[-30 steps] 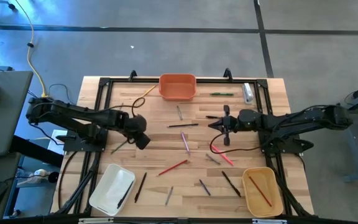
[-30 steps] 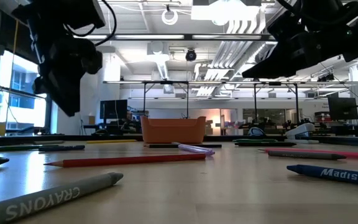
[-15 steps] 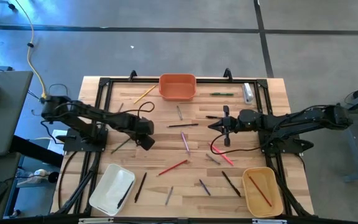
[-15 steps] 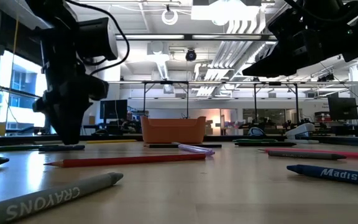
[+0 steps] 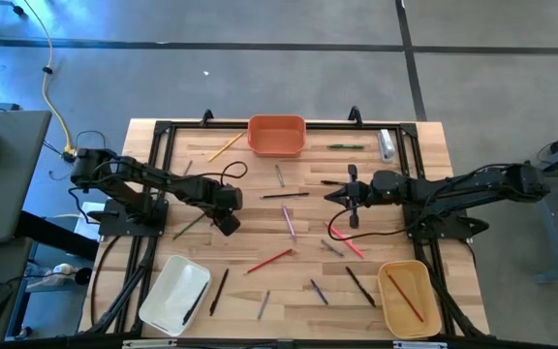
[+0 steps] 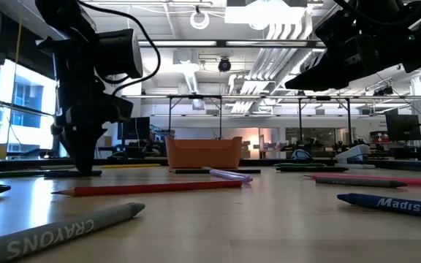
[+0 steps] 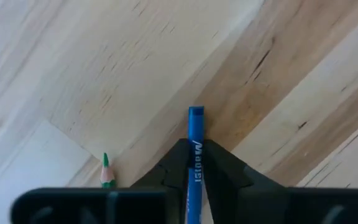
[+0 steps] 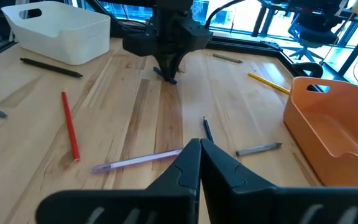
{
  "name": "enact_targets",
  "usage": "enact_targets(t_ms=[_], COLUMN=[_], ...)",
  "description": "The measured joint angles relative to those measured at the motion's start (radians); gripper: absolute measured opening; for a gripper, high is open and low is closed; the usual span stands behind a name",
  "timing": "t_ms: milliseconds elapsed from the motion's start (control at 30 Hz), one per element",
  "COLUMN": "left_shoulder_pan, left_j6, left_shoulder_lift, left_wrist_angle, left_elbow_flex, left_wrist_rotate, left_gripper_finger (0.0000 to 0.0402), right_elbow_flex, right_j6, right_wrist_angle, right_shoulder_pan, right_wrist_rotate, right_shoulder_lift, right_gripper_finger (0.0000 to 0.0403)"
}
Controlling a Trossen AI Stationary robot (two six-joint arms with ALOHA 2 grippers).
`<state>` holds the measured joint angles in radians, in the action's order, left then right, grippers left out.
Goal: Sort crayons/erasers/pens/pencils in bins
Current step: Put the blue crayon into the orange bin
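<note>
Since a second ago, the left gripper has dropped almost straight down, and its fingers have come together. The left gripper (image 5: 227, 219) now sits low on the wood, at about 9 o'clock from the table's centre. In the left wrist view its two dark fingers (image 7: 225, 176) pinch a blue crayon (image 7: 194, 163), which lies between them with its flat end poking out ahead; white lettering runs along its side. A green pencil tip (image 7: 105, 170) shows just beside the fingers. In the low view the gripper's tip touches the tabletop (image 6: 269, 219).

The right gripper (image 5: 351, 194) hovers above the table at about 2 o'clock from centre, its fingers (image 8: 219, 163) pressed together on nothing.

The orange bin (image 5: 277, 135) stands at 12 o'clock against the far edge. The white bin (image 5: 166, 299) is at 8 o'clock by the near left corner, with a dark stick inside. The tan-yellow bin (image 5: 424, 305) is at 4 o'clock by the near right corner and holds a red stick.

Other sticks lie scattered over the wood: a red pencil (image 5: 269, 260) near 6 o'clock, a pink pen (image 5: 288, 221) at the centre, a yellow pencil (image 5: 225, 146) near 11 o'clock, a green pen (image 5: 346, 146) near 1 o'clock. A clear-and-white tube (image 5: 387, 144) rests at the far right corner.
</note>
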<state>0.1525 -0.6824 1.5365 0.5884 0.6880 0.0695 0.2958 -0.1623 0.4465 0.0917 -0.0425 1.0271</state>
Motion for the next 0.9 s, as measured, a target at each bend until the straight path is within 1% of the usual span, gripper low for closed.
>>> enact_targets(t_ms=[100,200,333,400,700,767,900], left_shoulder_pan=[0.0,0.008,0.016,0.013,0.026,0.041,0.091], left_j6=[0.022,0.047,0.08,0.111,0.199,0.222,0.3], left_shoulder_lift=[-0.016,-0.026,-0.032,-0.035,-0.068,-0.078,-0.086], left_wrist_angle=[-0.005,-0.001,-0.033,-0.023,-0.015,-0.013,-0.015], left_elbow_flex=[-0.002,0.005,0.035,0.053,0.193,0.233,0.333], left_wrist_rotate=[0.02,0.026,0.064,0.059,0.08,0.085,0.117], left_gripper_finger=[0.0007,0.0006,0.0006,0.0006,0.0006,0.0006,0.0006], right_elbow_flex=[0.0,0.0,0.0,0.0,0.0,0.0,0.0], right_j6=[0.001,0.005,0.013,0.015,0.021,-0.008,-0.067], right_wrist_angle=[0.0,0.0,-0.001,-0.001,-0.001,0.01,0.088], right_shoulder_pan=[0.0,0.0,0.0,0.0,0.0,0.0,0.0], right_wrist_rotate=[0.0,0.0,0.0,0.0,0.0,0.0,0.003], right_shoulder_lift=[0.0,0.0,0.0,0.0,0.0,0.0,0.0], right_gripper_finger=[0.0,0.0,0.0,0.0,0.0,0.0,0.0])
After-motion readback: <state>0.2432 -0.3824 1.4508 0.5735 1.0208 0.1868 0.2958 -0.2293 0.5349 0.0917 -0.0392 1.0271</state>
